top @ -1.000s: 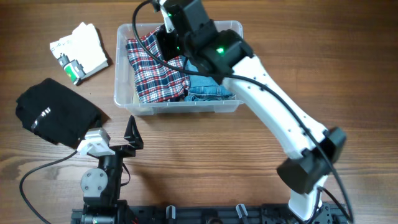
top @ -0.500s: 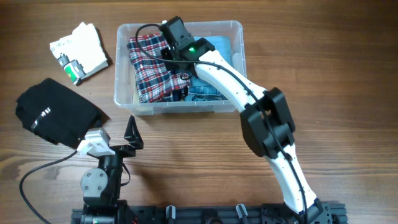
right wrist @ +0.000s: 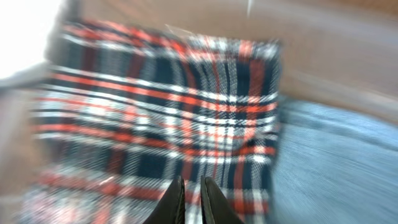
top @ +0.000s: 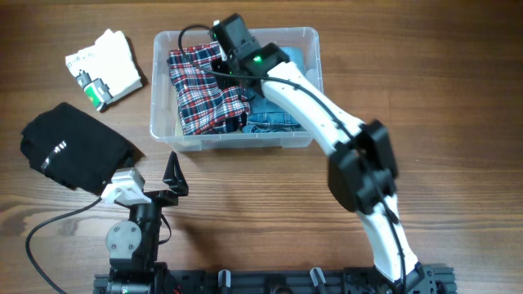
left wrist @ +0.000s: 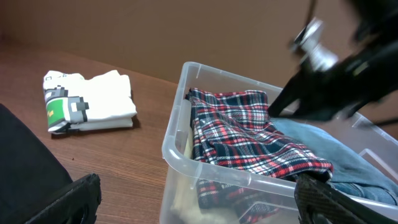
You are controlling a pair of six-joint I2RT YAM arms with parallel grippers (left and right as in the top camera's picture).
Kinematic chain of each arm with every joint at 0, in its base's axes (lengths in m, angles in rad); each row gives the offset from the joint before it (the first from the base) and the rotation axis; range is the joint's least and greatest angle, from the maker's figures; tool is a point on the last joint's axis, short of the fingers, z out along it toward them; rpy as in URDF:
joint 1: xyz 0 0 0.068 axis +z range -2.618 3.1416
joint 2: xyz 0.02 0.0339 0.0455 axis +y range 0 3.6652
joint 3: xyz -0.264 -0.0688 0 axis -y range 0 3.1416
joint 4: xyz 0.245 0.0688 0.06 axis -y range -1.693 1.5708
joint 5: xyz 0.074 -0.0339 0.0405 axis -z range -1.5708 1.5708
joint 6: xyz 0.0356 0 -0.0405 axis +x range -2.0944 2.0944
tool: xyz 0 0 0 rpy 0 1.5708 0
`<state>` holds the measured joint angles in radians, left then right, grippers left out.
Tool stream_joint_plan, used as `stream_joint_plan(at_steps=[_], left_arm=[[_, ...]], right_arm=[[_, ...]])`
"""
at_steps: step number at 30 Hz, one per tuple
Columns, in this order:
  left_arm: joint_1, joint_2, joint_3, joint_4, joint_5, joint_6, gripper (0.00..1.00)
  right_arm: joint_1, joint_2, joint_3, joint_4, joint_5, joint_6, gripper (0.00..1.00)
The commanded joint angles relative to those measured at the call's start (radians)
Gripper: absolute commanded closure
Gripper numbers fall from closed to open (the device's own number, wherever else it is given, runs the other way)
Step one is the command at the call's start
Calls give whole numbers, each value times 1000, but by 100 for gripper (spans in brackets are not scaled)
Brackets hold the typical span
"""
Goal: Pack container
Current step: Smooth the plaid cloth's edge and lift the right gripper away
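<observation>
The clear container [top: 237, 144] stands at the back middle of the table. It holds a folded red-and-navy plaid garment [top: 204, 90] on its left and folded denim [top: 276, 114] on its right. My right gripper [top: 222, 59] hangs over the far part of the plaid garment [right wrist: 161, 106], shut with nothing between its fingers [right wrist: 191, 200]; that view is motion-blurred. My left gripper [left wrist: 199, 205] is open and empty, parked low in front of the container [left wrist: 177, 146].
A folded black garment [top: 73, 153] lies on the table to the left. A folded white garment with a green print [top: 106, 67] lies at the back left. The right arm's white links [top: 327, 122] stretch across the container's right side.
The right arm has folded and reached in, bringing its gripper down over the plaid garment, then shifted slightly toward the far wall. The left arm has not moved.
</observation>
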<state>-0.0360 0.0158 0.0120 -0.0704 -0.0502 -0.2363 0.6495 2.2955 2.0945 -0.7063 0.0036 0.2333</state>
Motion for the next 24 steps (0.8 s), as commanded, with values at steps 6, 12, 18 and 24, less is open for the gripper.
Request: stream_joint_plan(at_steps=[6, 12, 18, 24], left_arm=[[6, -2, -6, 3, 8, 24, 0], [6, -2, -6, 3, 8, 24, 0], [6, -2, -6, 3, 8, 24, 0], [6, -2, -6, 3, 8, 24, 0]], right_arm=[[11, -160, -2, -173, -77, -24, 96], [35, -96, -129, -127, -222, -24, 96], [80, -18, -247, -88, -230, -24, 96], [99, -16, -245, -84, -222, -77, 96]])
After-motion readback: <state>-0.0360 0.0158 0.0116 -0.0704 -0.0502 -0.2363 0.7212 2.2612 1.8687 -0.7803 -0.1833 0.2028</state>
